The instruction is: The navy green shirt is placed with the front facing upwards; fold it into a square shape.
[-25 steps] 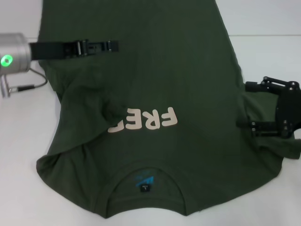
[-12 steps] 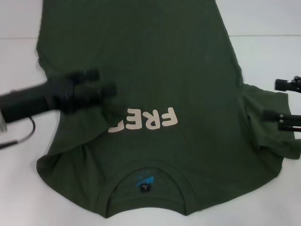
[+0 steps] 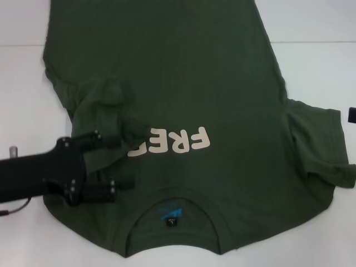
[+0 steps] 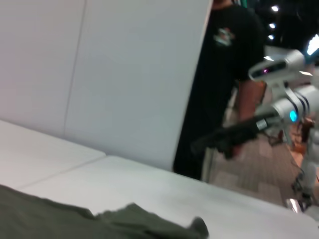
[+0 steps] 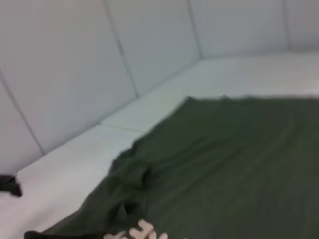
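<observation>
The navy green shirt (image 3: 183, 83) lies front up on the white table, collar (image 3: 172, 203) nearest me, cream lettering (image 3: 172, 142) partly covered by a bunched fold of the left sleeve (image 3: 103, 105). My left gripper (image 3: 114, 163) is open over the left shoulder, one finger on each side of that fold. The right sleeve (image 3: 317, 144) lies rumpled. Only a black sliver of my right gripper (image 3: 352, 114) shows at the right edge. The shirt's edge (image 4: 124, 221) appears in the left wrist view, and its body (image 5: 229, 164) in the right wrist view.
White table (image 3: 22, 72) shows on both sides of the shirt. Beyond the table stand a white partition wall (image 4: 124, 74), a person in a black shirt (image 4: 224, 59) and another white robot (image 4: 286, 99).
My left gripper swept from the far left part of the shirt toward me to the left shoulder. My right gripper pulled away rightward off the right sleeve, almost out of frame.
</observation>
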You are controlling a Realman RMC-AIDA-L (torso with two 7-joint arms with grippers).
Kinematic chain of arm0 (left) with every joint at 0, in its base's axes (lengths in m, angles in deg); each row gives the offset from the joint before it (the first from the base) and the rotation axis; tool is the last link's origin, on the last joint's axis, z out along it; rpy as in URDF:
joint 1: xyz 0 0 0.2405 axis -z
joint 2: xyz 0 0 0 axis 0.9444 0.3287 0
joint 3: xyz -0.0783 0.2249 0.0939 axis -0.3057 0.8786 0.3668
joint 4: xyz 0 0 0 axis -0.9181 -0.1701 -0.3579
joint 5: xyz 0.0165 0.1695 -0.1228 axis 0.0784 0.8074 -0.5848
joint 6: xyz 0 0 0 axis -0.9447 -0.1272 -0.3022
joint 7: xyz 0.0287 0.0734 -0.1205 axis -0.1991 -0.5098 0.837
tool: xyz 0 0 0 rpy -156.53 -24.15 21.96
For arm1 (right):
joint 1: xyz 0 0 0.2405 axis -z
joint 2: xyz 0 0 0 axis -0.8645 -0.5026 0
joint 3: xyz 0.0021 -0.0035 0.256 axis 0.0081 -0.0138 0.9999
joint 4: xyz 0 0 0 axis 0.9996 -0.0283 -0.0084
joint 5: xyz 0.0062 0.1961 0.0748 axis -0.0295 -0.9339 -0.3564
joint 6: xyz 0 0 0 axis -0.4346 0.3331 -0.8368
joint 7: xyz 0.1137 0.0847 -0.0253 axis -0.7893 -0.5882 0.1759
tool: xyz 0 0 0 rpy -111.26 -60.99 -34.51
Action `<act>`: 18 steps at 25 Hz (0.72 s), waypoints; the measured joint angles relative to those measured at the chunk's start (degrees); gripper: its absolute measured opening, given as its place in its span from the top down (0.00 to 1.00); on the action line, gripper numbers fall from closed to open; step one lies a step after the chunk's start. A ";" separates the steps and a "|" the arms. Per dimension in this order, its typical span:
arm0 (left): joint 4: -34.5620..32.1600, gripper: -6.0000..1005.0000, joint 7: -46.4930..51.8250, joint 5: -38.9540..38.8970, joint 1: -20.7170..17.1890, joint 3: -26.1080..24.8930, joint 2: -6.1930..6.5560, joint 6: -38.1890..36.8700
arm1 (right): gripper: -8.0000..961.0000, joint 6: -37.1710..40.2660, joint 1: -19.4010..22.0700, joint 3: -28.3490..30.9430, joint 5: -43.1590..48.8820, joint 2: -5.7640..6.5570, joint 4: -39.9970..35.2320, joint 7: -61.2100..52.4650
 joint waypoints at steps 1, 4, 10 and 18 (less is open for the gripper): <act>-0.08 0.09 -0.57 0.62 -0.07 0.07 -0.04 -0.32 | 0.05 0.35 -0.33 -0.17 1.12 0.07 -1.42 -2.61; -0.32 0.09 -2.61 2.05 -0.35 0.36 -0.27 -1.47 | 0.05 2.37 -2.35 -0.51 7.03 0.66 -5.86 -12.48; -1.03 0.09 -4.53 3.37 -0.44 0.28 -0.34 -2.97 | 0.05 7.73 -9.09 -1.25 24.43 1.96 -9.90 -25.81; -2.37 0.09 -6.58 6.80 -0.43 0.56 -0.39 -3.35 | 0.05 8.63 -14.23 -13.43 44.24 1.08 -9.86 -36.38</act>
